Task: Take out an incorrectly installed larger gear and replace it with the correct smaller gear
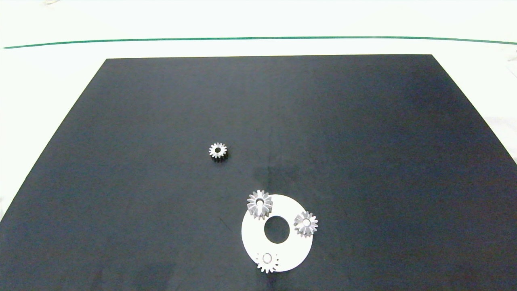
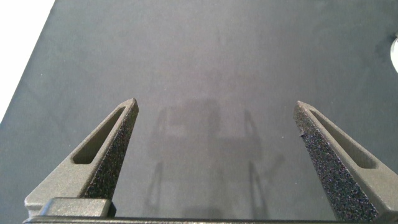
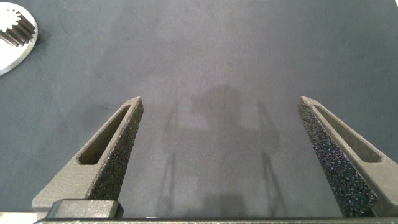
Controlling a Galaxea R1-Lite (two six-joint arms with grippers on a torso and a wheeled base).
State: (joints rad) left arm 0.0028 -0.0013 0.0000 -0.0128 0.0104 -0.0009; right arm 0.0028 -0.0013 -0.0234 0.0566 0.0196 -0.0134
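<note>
Larger gear (image 1: 259, 204) was not in either gripper: it sat on the far left edge of the white ring plate (image 1: 250, 238), its long teeth hanging partly over the plate's rim onto the black mat (image 1: 363, 141). The left gripper (image 2: 216, 124) hung over bare mat with its two grey fingers (image 2: 112, 152) spread wide and nothing between them; only its own shadow lay on the mat below, and a sliver of white showed at one edge of that wrist view. The right gripper (image 3: 219, 121) was likewise spread wide over bare mat, empty, with the plate's white edge and a toothed gear (image 3: 12, 28) showing at a corner of its wrist view. Neither arm appeared in the head view, so both grippers stood well apart from the larger gear. On the same plate, a second silver gear with a pale centre (image 1: 306, 223) sat at the right rim, and a third pale-centred gear (image 1: 267, 262) lay at the near rim, around the plate's round central hole (image 1: 277, 229). The smaller gear (image 1: 218, 151) lay alone on the mat, farther from the robot and to the left of the plate, apart from everything. Beyond the mat, a pale table (image 1: 258, 24) carried a thin green line (image 1: 258, 38).
</note>
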